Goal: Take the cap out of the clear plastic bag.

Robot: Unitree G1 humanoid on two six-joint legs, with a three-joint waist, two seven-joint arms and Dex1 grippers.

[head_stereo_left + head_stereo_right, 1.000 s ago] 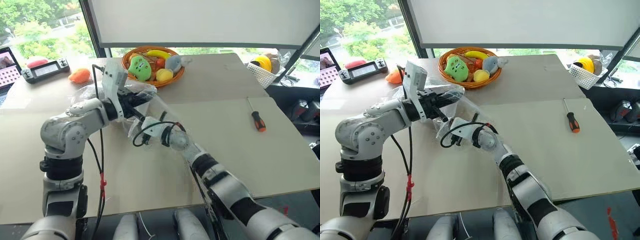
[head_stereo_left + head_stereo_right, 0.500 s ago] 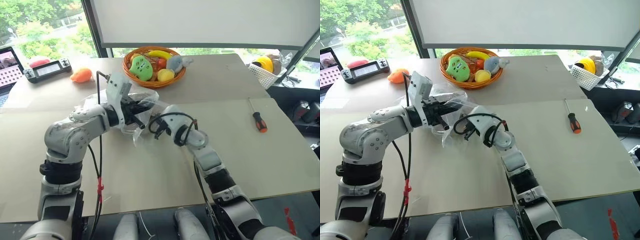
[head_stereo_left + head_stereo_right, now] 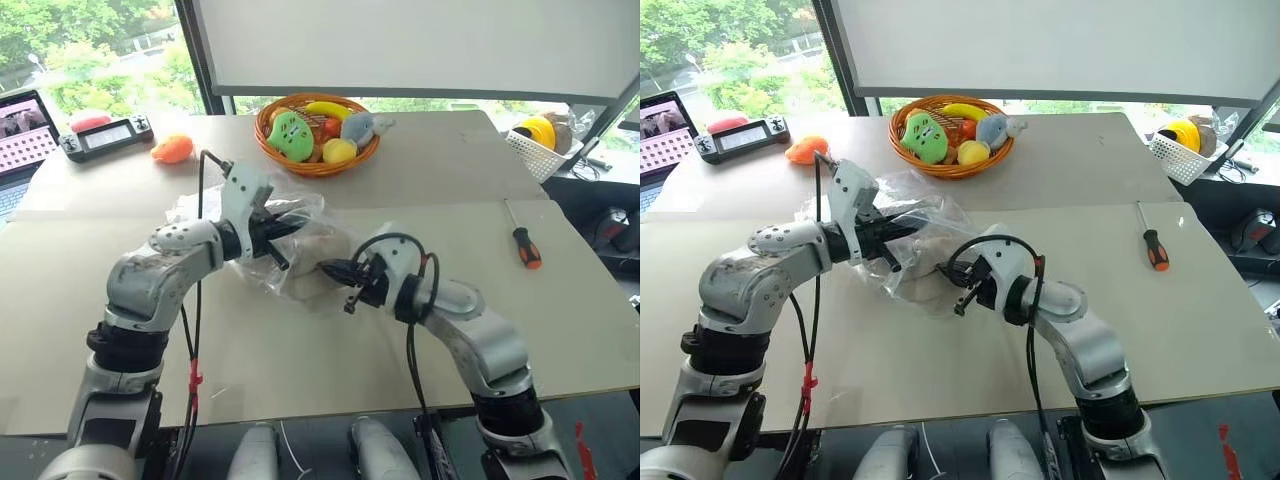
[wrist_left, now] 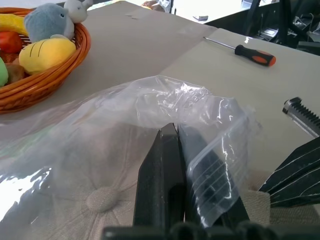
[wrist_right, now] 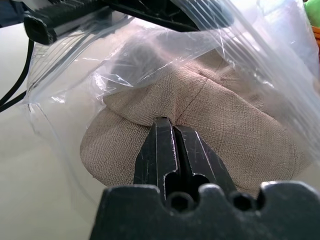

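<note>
The right gripper (image 5: 170, 131), pinching the cap (image 5: 220, 120), has reached into the clear plastic bag (image 3: 290, 235), whose edge the left gripper (image 4: 172, 131) is clamping.

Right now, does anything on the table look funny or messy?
Nothing is spilled or broken. The one odd sight is the cap bunched up inside the crinkly bag, partly poking out toward the right gripper. The left gripper pinches the bag. The screwdriver lies alone on the table.
</note>
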